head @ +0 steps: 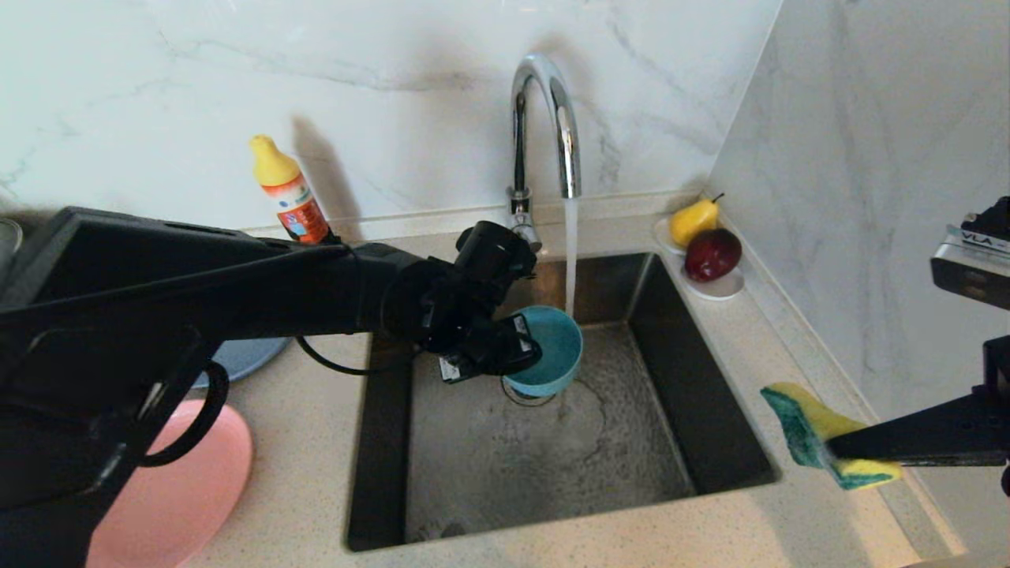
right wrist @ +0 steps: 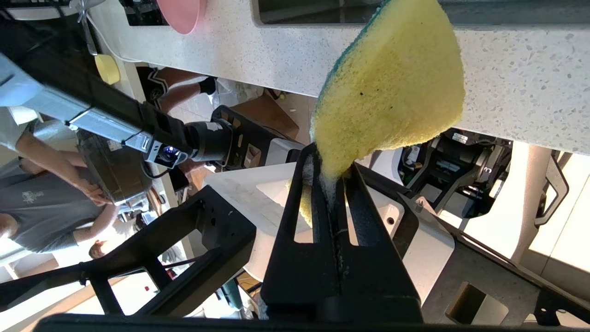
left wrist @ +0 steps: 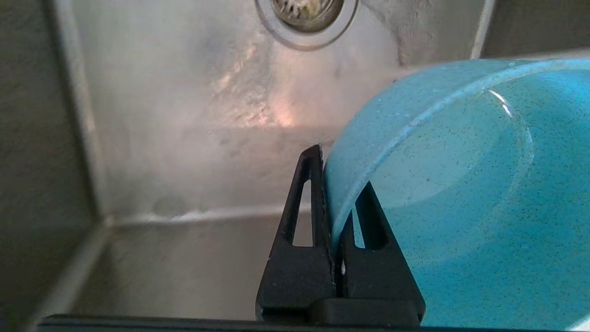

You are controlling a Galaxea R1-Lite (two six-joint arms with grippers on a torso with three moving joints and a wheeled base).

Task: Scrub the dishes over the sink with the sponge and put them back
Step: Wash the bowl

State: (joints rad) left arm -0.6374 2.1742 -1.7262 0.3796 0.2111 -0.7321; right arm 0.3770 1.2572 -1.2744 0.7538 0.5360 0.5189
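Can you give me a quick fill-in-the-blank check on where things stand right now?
1. The left gripper holds the small teal bowl by its ____.
2. Water from the chrome tap is ____.
3. The right gripper is shut on the ____, beyond the right edge of the sink.
4. The pear and the red fruit sit on a small ____ dish.

Missing words: rim; running; sponge; white

Only the letters "VLA" can be read, on a white label (head: 978, 239) stuck to the right arm's camera housing (head: 972, 272); the bottle's label (head: 293, 207) is illegible.
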